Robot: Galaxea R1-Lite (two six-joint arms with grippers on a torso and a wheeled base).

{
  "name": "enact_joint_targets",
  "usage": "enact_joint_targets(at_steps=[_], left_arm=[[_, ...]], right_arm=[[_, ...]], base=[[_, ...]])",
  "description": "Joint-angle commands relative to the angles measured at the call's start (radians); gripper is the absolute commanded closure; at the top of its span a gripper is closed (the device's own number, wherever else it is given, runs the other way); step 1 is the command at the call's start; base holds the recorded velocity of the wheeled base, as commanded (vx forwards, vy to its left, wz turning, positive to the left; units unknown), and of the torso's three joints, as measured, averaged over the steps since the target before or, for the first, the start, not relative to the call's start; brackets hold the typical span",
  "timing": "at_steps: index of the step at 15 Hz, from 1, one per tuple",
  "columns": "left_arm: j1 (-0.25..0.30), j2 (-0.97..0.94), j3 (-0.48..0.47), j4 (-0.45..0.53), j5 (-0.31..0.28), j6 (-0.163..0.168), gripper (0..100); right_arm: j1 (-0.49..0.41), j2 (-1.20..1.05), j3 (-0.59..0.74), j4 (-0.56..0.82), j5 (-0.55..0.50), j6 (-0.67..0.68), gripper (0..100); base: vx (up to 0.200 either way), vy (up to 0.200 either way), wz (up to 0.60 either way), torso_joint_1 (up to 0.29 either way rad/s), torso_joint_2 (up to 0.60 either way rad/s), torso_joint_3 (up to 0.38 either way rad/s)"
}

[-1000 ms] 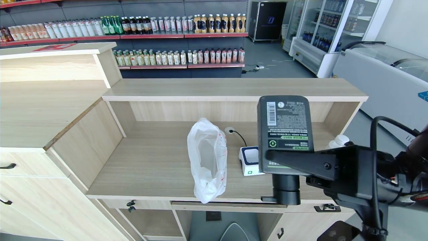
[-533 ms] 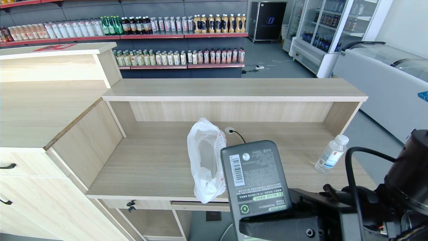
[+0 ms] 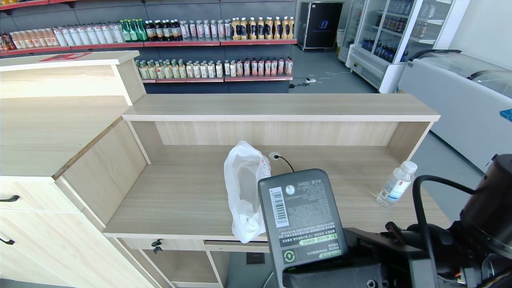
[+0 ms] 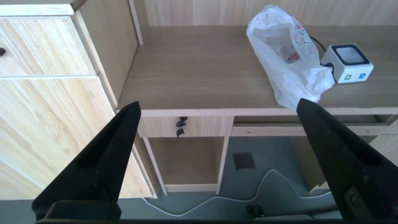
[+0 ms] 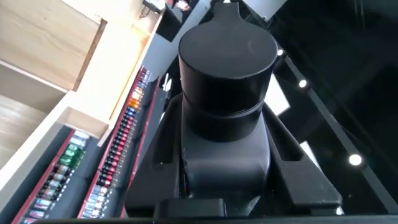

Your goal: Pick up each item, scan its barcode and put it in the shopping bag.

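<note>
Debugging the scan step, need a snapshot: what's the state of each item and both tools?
Dark bottle: capped, held off the counter, barcode label facing the head camera.
Right tool: shut on the dark bottle.
Left tool: open, empty.
Shopping bag: mouth open, on the counter, overhanging its front edge.
Scanner: on the counter beside the bag, window up.
Clear bottle: capped, standing on the counter.

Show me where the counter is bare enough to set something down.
Widest bare patch: counter between its left side wall and the shopping bag. Another lies between the scanner and the clear bottle. Crowded: bag and scanner sit close together mid-counter.
</note>
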Motion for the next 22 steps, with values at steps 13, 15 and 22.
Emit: enact_joint_targets(at_steps=[13,15,22], left_arm=[[0.000,0.000,0.000,0.000,0.000,0.000,0],[0.000,0.000,0.000,0.000,0.000,0.000,0],[0.000,0.000,0.000,0.000,0.000,0.000,0]], right_arm=[[0.001,-0.013,0.000,0.022,-0.002,-0.003,100],[-0.021,-0.056,-0.014,0.040,-0.010,0.016,100],[-0.722,-0.352,-0.031,0.520,-0.060,0.609,100]], base=[[0.000,0.000,0.00,0.000,0.00,0.000],[0.000,0.000,0.00,0.000,0.00,0.000],[0.000,0.000,0.00,0.000,0.00,0.000]])
